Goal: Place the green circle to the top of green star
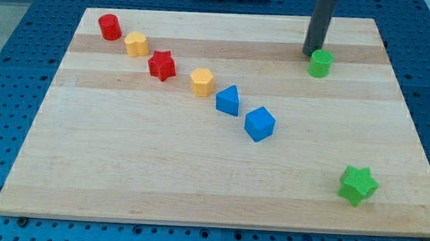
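Observation:
The green circle [321, 63] is a small green cylinder near the view's top right of the wooden board [196, 187]. The green star [358, 184] lies far below it, near the view's bottom right corner. My tip [309, 53] is the lower end of the dark rod that comes down from the view's top. It rests on the board just to the upper left of the green circle, touching it or nearly so.
A diagonal row of blocks runs from the view's top left toward the middle: a red cylinder [109, 26], a yellow block [136, 45], a red star [161, 65], a yellow hexagon [201, 82], a blue triangle [229, 100], a blue cube [260, 124].

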You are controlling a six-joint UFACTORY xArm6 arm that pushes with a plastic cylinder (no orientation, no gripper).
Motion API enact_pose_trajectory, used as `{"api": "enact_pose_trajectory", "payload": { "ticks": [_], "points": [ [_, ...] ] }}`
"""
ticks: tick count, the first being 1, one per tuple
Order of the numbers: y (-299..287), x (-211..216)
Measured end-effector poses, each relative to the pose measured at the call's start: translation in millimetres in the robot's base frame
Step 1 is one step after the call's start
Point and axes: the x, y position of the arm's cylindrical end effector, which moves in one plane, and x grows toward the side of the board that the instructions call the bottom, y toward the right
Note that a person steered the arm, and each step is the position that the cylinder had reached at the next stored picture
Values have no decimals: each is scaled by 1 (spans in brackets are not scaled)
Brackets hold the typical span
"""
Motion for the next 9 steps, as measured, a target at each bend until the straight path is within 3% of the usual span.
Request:
{"api": "enact_pose_trajectory", "payload": {
  "ticks": [1,3,5,6,7,8,9],
  "points": [
    [0,60],
    [14,16],
    [21,92],
    [21,104],
    [32,75],
    [79,70],
    [83,104]
  ]
}}
